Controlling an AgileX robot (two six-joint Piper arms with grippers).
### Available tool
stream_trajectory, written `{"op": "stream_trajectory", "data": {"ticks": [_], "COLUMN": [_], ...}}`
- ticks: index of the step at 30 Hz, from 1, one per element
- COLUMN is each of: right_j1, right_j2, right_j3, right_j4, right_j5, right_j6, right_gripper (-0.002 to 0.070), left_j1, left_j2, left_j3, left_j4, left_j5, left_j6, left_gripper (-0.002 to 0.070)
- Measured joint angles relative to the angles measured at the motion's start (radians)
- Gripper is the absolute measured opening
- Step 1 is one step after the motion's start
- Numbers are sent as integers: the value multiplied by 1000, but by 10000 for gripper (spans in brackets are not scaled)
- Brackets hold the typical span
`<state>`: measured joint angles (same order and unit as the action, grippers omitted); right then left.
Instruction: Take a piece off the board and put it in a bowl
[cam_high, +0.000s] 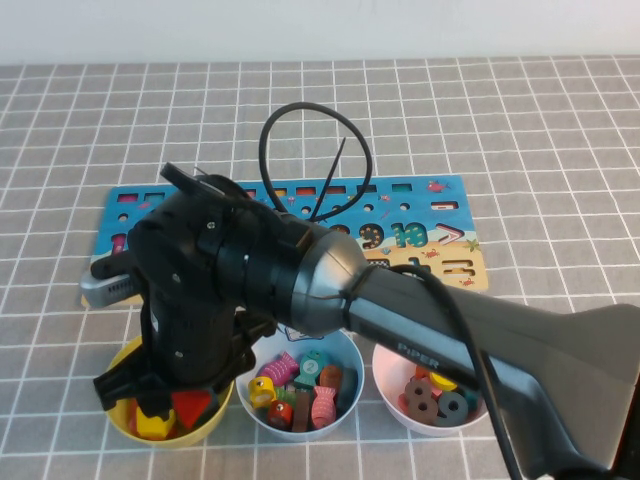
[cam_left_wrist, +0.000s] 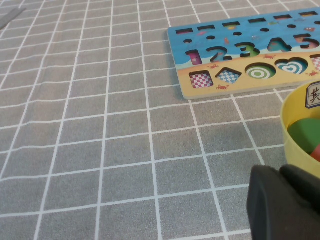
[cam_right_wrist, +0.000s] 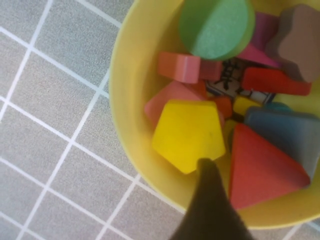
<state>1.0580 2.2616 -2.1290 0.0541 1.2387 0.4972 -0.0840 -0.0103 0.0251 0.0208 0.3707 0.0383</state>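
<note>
Your flat red wooden triangle block (cam_right_wrist: 260, 170) lies inside the small round yellow bowl (cam_high: 215, 420), touching a yellow pentagon block (cam_right_wrist: 189, 136) and a blue block (cam_right_wrist: 290, 132); a green round block (cam_right_wrist: 216, 27) rests above them. The right gripper (cam_high: 165, 400) hangs directly over that bowl; you cannot tell how its fingers stand. The long blue and sandy-tan wooden puzzle board (cam_high: 440, 235) lies behind the bowl. The left gripper (cam_left_wrist: 282, 202) sits just beside the bowl, its state unclear.

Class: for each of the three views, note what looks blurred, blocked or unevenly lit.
High view: the right gripper and its arm block much of the board. Left wrist view: the left gripper is a dark blur. Right wrist view: red triangle soft in the yellow bowl.
</note>
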Motion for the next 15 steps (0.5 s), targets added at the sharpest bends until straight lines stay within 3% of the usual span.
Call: {"op": "stream_trajectory", "data": {"ticks": [7,12,15], "right_j1": [0,0,0], "right_j2": [-31,-111,-168], "right_j3": [0,0,0], "right_j4": [0,0,0], "right_j5": [0,0,0], "right_j6": [0,-48,-100], "right_gripper": [381,250,131], "left_j1": [0,0,0], "left_j2": [0,0,0], "left_j3": [0,0,0], "left_j4": [0,0,0], "left_j5": [0,0,0], "left_j6": [0,0,0], "left_gripper": [0,0,0]}}
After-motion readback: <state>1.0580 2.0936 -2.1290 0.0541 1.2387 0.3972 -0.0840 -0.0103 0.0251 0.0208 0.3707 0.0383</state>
